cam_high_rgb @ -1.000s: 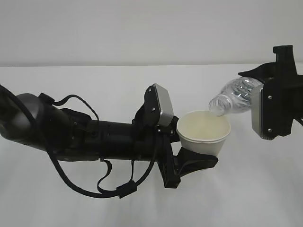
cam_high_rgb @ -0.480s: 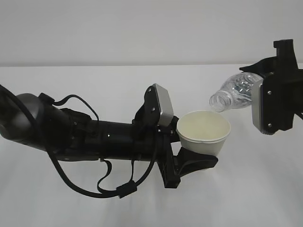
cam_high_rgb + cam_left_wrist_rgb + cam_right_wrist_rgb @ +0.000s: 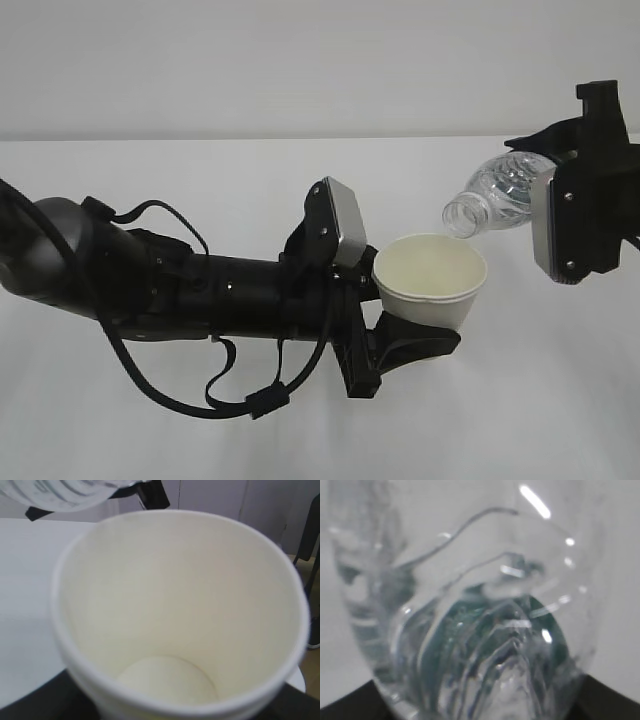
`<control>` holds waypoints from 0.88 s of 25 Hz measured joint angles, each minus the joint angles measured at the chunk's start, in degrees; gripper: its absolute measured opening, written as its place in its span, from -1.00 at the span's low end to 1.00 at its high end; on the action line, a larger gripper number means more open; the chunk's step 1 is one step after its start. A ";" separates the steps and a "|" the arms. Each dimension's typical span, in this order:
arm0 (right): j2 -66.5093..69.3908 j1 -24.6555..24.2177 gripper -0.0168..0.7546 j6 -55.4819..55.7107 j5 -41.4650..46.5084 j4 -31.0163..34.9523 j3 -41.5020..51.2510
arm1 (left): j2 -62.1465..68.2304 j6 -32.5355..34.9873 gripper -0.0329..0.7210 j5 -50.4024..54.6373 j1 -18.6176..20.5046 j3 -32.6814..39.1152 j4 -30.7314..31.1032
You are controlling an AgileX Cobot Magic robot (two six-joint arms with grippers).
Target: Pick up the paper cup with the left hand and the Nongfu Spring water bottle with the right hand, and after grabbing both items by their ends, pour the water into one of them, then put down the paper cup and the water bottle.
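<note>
Left wrist view: bottle point(image 3: 65, 492) lettering blurred, unreadable.

Both arms are black, the left hand point(image 3: 420, 345) bulkier (loose cables looping beneath), with screwed silver-grey plates.

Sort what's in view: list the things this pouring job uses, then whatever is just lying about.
In use:
- paper cup, held upright by the left hand
- Nongfu Spring water bottle, tilted with its open neck above the cup's rim, held by the right hand

Lying about:
- nothing loose; only the white table under the arms
</note>
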 joint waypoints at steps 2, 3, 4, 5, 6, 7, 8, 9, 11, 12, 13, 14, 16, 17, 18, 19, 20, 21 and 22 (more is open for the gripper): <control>0.00 0.00 0.16 -0.13 0.00 0.00 -0.13 | 0.00 0.00 0.29 0.00 0.00 0.00 0.00; 0.00 0.00 0.16 -0.27 0.00 0.00 -0.13 | 0.00 0.00 0.29 0.00 0.00 0.00 0.00; 0.00 0.00 0.16 -0.31 0.02 0.00 -0.13 | 0.00 0.00 0.29 0.00 0.00 0.00 0.00; 0.00 0.00 0.16 -0.57 0.12 0.00 -0.13 | 0.00 0.00 0.29 0.00 0.00 0.00 0.00; 0.00 0.00 0.16 -0.78 0.12 0.00 -0.13 | 0.00 0.00 0.29 0.00 0.00 0.00 0.00; 0.00 0.00 0.16 -0.89 0.12 0.00 -0.13 | 0.00 0.00 0.29 0.00 0.00 0.00 0.00; 0.00 0.00 0.16 -0.92 0.23 -0.11 -0.13 | 0.00 0.00 0.29 0.00 0.00 0.00 0.00; 0.00 0.00 0.16 -1.13 0.23 -0.11 -0.13 | 0.00 0.00 0.29 0.00 0.00 0.00 0.00; 0.00 0.00 0.16 -1.13 0.44 -0.23 -0.13 | 0.00 0.00 0.29 0.00 0.00 0.00 0.00; 0.00 0.00 0.16 -1.13 0.44 -0.23 -0.13 | 0.00 0.00 0.29 0.00 0.00 0.00 0.00; 0.00 0.00 0.16 -1.13 0.44 -0.23 -0.13 | 0.00 0.00 0.29 0.00 0.00 0.00 0.00; 0.00 0.00 0.16 -1.13 0.44 -0.23 -0.13 | 0.00 0.00 0.29 0.00 0.00 0.00 0.00; 0.00 0.03 0.16 -1.23 0.69 -0.46 -0.26 | 0.00 0.00 0.29 0.00 0.00 0.00 0.00; 0.00 0.13 0.16 -1.23 0.85 -0.73 -0.52 | 0.00 0.00 0.29 0.00 0.00 0.00 0.00; 0.00 0.13 0.16 -1.32 1.17 -0.85 -0.67 | 0.00 0.00 0.29 0.00 0.00 0.00 0.00; 0.00 0.40 0.16 -1.32 1.44 -0.85 -0.89 | 0.00 0.00 0.29 0.00 0.00 0.00 0.00; 0.00 0.56 0.15 -1.32 1.73 -1.10 -1.10 | 0.00 0.00 0.29 0.00 0.00 0.00 0.00; 0.00 1.06 0.15 -1.36 2.08 -1.36 -1.14 | 0.00 0.00 0.29 0.00 0.00 0.00 0.00; 0.00 1.40 0.14 -1.45 2.19 -1.74 -1.27 | 0.00 0.00 0.29 0.00 0.00 0.00 0.00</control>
